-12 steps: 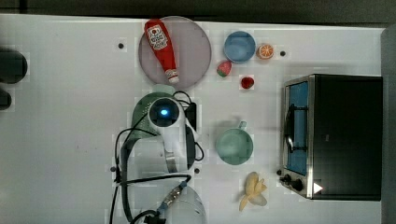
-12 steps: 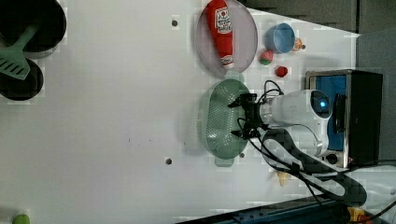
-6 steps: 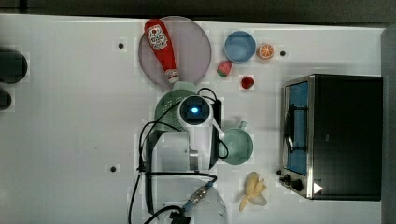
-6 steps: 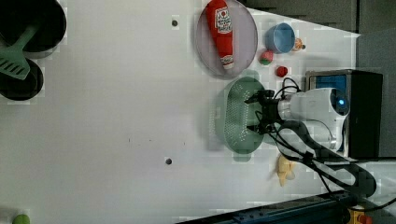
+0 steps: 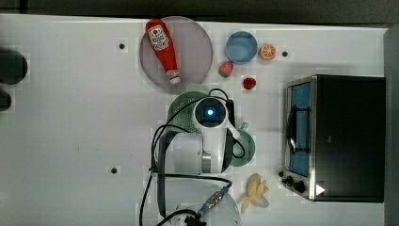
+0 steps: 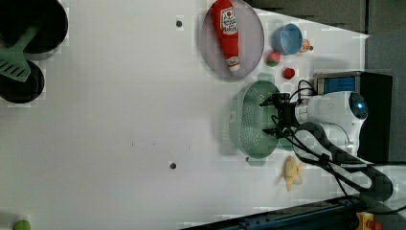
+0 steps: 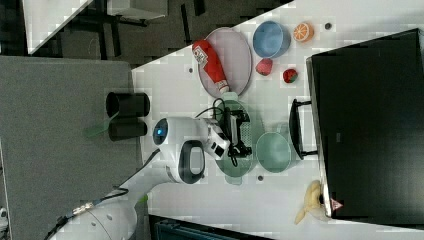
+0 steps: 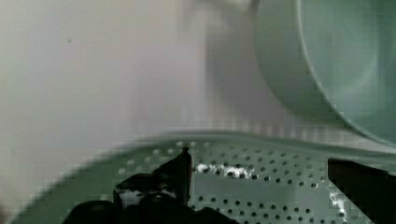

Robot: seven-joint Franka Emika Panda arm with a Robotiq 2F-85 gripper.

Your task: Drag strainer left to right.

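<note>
The robot's black fingers (image 6: 276, 116) are spread wide inside the pale green strainer (image 6: 251, 120), gripping nothing. Compared with a second ago, arm and strainer have slid toward the top view's right, beside the green mug (image 5: 243, 148), so the drag looks nearly done. The strainer's long axis runs up-down in the left view, on the white worktop (image 6: 119, 120).

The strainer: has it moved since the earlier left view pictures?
Yes. In the left view the strainer has slid toward the left view's right, closer to the toaster oven, with the gripper inside it.
</note>
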